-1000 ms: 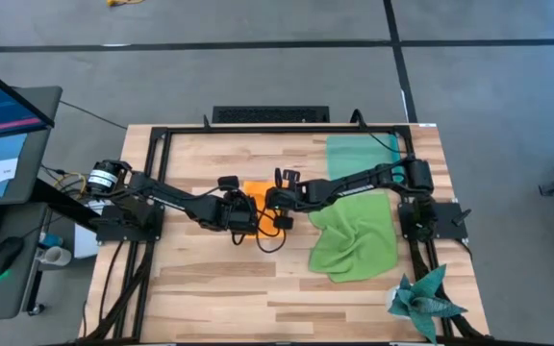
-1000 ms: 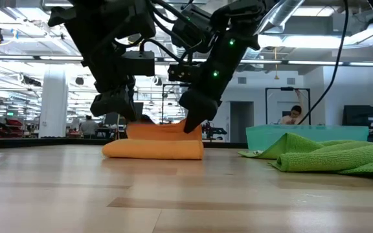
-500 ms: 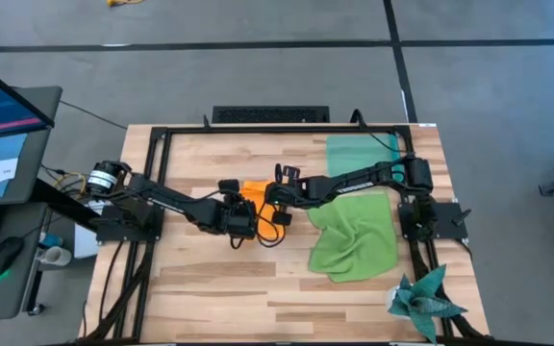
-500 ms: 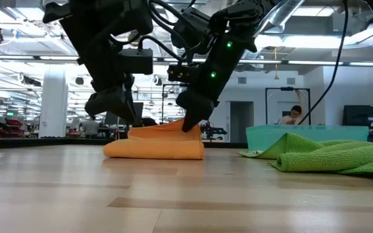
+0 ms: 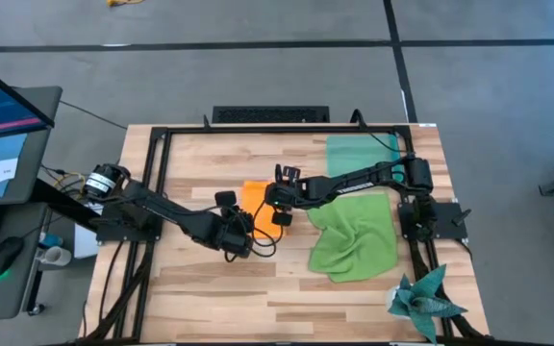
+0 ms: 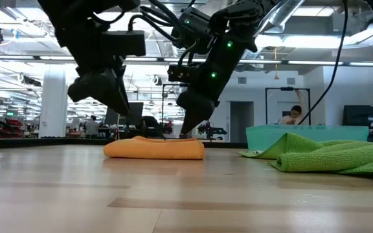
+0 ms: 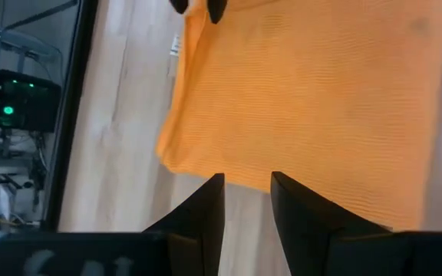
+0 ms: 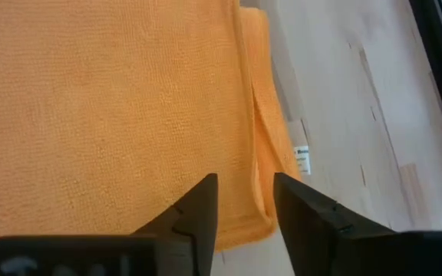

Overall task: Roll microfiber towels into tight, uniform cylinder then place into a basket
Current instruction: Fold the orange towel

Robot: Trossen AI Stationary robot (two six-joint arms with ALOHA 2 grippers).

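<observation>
The orange towel [image 5: 256, 198] lies folded flat near the middle of the bench [image 5: 210, 298]; in the high view its long axis runs from the near edge toward the far edge. The right end effector [image 8: 244, 201] hovers just above it, fingers apart and empty. The left end effector [image 7: 247, 201] stands over the left edge of the cloth, fingers parted, gripping nothing. To the right lies the crumpled green towel [image 5: 356, 235], with the basket [image 5: 362, 157] beyond it at the far right.
</observation>
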